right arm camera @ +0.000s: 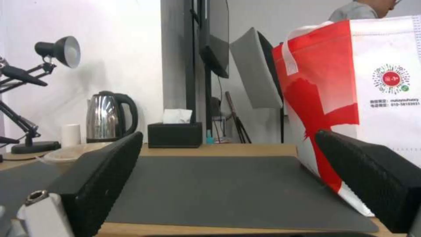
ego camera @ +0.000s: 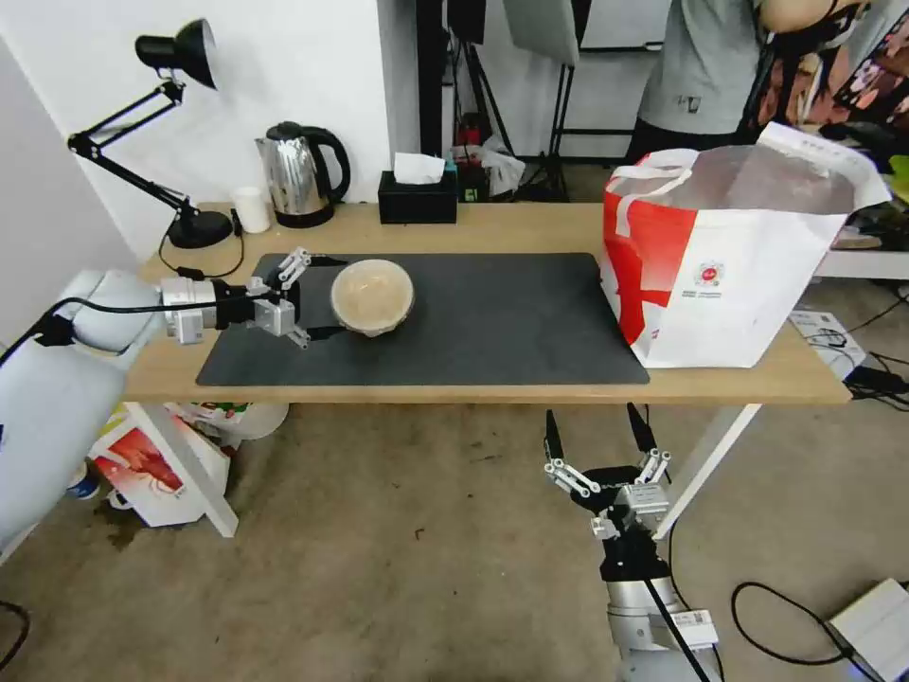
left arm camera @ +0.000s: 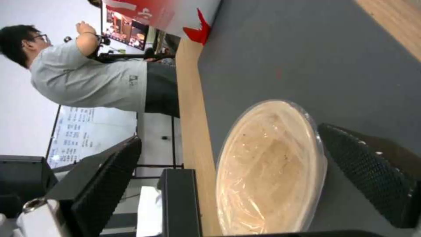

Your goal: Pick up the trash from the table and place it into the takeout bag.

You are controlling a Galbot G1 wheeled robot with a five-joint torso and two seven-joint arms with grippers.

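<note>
Right claw (ego camera: pixel 600 438) open, in front of table (ego camera: pixel 492 227) | left claw (ego camera: pixel 327 295) open around beige bowl (ego camera: pixel 372 296)

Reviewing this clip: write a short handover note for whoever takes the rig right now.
Left claw: open, its fingers either side of the beige bowl, not yet closed on it.
Right claw: open, empty, parked in front of the table's front edge.
Bowl sits, lid on, at the left end of the grey mat; the takeout bag stands open on the right end.
Done: approach to the bowl.
Left: grip, lift, carry to the bag, drop in.
</note>
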